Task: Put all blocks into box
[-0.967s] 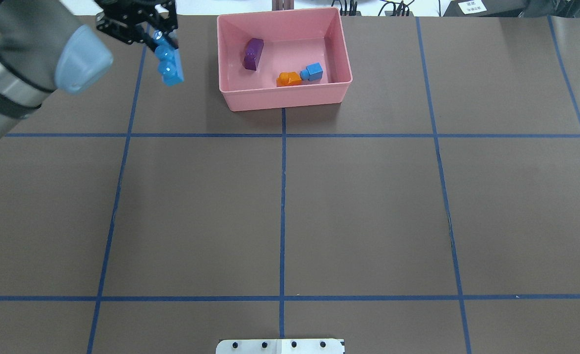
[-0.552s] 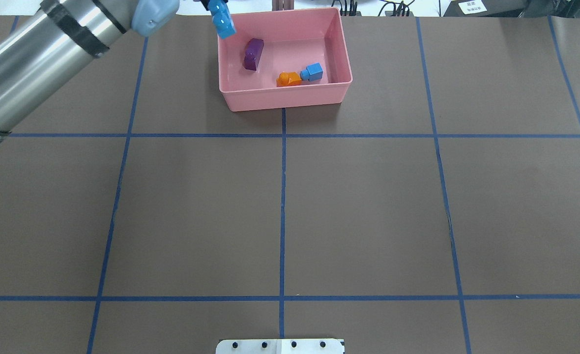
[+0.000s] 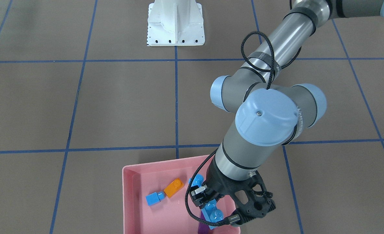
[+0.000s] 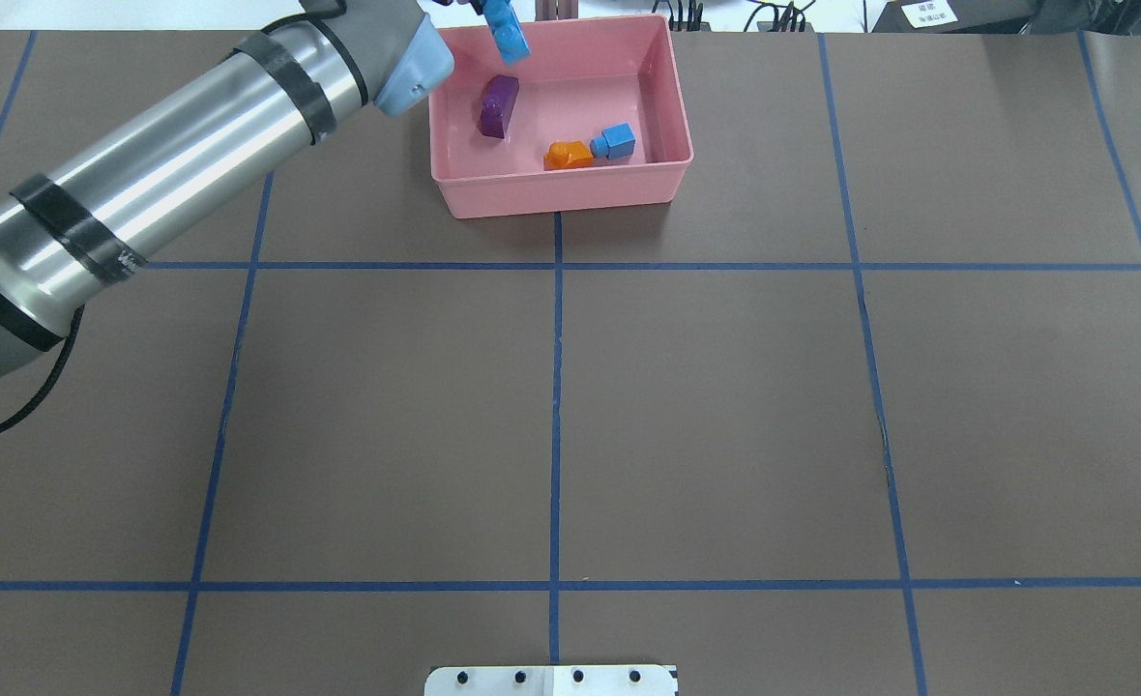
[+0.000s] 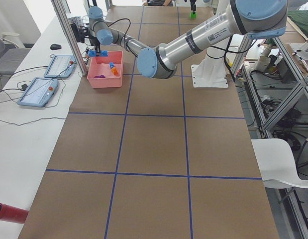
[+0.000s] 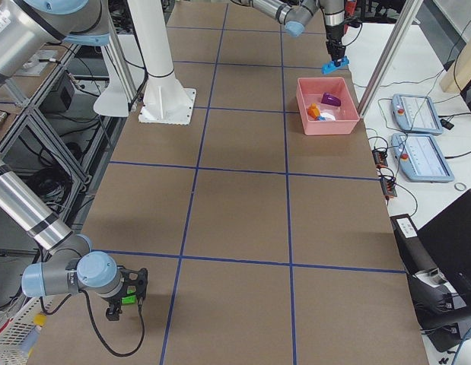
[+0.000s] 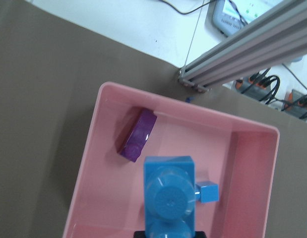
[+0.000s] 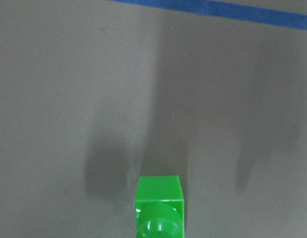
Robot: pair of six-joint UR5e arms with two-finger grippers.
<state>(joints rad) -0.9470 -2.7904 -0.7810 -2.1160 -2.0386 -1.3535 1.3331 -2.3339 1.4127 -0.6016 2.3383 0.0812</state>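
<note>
My left gripper (image 3: 208,199) is shut on the long blue brick (image 3: 212,210) and holds it above the pink box (image 3: 130,195), over its far left part in the overhead view (image 4: 508,29). In the left wrist view the long blue brick (image 7: 169,198) hangs over the box floor. Inside the box (image 4: 561,198) lie the purple brick (image 4: 498,104), the orange brick (image 4: 568,155) and the small blue brick (image 4: 615,141). My right gripper (image 6: 127,300) is far from the box, near the table's end. The green brick (image 8: 159,208) lies on the mat, below its open fingers.
The white robot base (image 3: 175,22) stands at the table's near edge. An aluminium post (image 7: 242,54) rises just behind the box's far wall. Two teach pendants (image 6: 421,114) lie past the table's far edge. Blue tape lines cross the brown mat.
My left arm has swung right with the long blue brick, from left of the box to above its far left part. The three bricks in the box have not moved.
</note>
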